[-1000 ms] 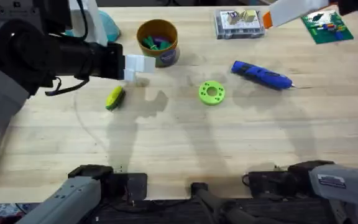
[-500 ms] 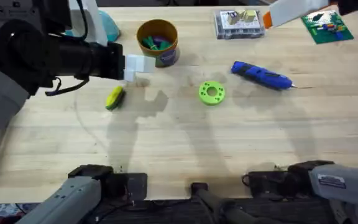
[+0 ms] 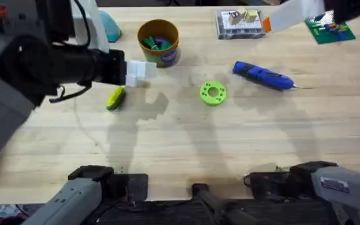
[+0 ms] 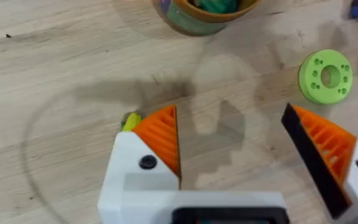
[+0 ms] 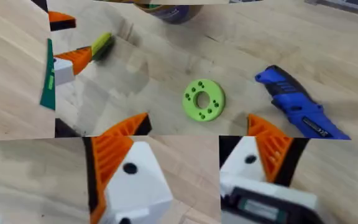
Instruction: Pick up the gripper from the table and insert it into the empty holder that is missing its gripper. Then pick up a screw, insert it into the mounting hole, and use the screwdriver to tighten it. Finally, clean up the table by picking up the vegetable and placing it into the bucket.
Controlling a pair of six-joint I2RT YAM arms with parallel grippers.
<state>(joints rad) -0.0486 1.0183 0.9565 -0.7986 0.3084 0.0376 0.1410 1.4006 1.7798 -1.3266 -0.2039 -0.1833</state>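
Wooden table (image 3: 230, 144), vegetable (image 3: 115, 98) beside bucket (image 3: 158, 42).

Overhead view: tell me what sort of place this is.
Probably a robotics workbench or lab. A butcher-block table carries a blue electric screwdriver, a clear parts box, a small green baseplate with toy bricks, and toy items such as a vegetable beside a yellow bucket.

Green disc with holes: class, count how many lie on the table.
1. The green disc lies flat mid-table, between the vegetable and the screwdriver. The left arm hides some tabletop, so another could be hidden.
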